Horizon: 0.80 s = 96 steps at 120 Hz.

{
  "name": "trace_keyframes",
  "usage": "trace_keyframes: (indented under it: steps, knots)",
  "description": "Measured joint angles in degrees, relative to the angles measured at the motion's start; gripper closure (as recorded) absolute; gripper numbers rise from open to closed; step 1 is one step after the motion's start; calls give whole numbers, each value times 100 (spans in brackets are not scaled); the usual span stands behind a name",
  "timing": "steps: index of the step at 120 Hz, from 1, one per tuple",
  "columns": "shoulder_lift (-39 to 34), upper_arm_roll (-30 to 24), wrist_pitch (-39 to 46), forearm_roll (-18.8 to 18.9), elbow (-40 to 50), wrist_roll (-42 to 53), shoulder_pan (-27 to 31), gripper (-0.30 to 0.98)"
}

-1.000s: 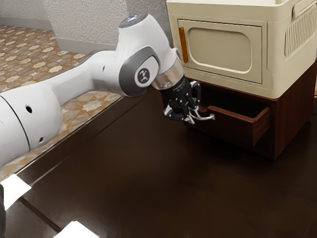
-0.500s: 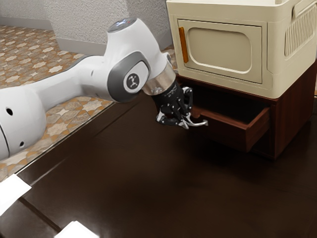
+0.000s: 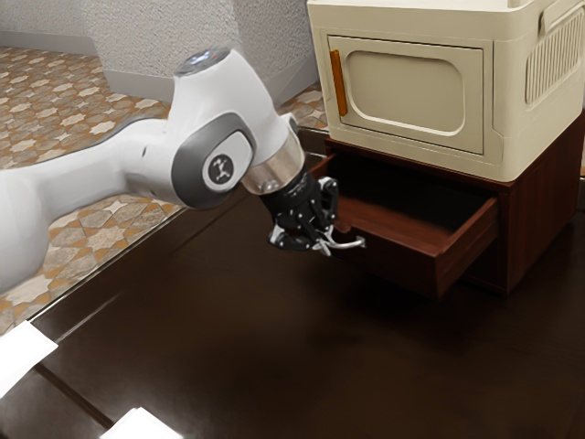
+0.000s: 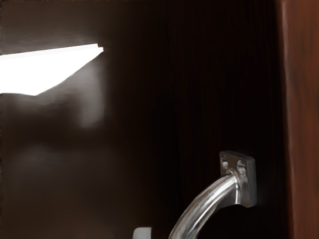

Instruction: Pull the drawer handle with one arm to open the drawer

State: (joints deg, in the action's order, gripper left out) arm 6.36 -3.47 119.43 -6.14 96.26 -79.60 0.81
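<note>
handle point(image 3: 349, 244) is seen at the jaws, its long axis apparently laid along the drawer point(image 3: 393, 249) front | jaws: grip cannot be told | drawer partly out; pull best directed straight away from cabinet point(image 3: 541, 208)

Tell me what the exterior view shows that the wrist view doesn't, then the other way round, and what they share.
From the exterior view: the white arm with its black tool at the front of the pulled-out drawer, the cream cabinet with its orange handle, the patterned floor and the textured wall.

From the wrist view: the mounting plate with two screws.

In both: the curved silver drawer handle, reddish-brown wood and a bright white patch.
</note>
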Motion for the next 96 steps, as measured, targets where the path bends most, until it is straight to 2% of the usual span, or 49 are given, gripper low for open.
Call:
trace_keyframes:
  steps: [55, 96]
  knots:
    - [-577, 25, 154, -36, 700, 33, -1, 68]
    - [-973, 10, 279, -112, 1225, 58, 73, 65]
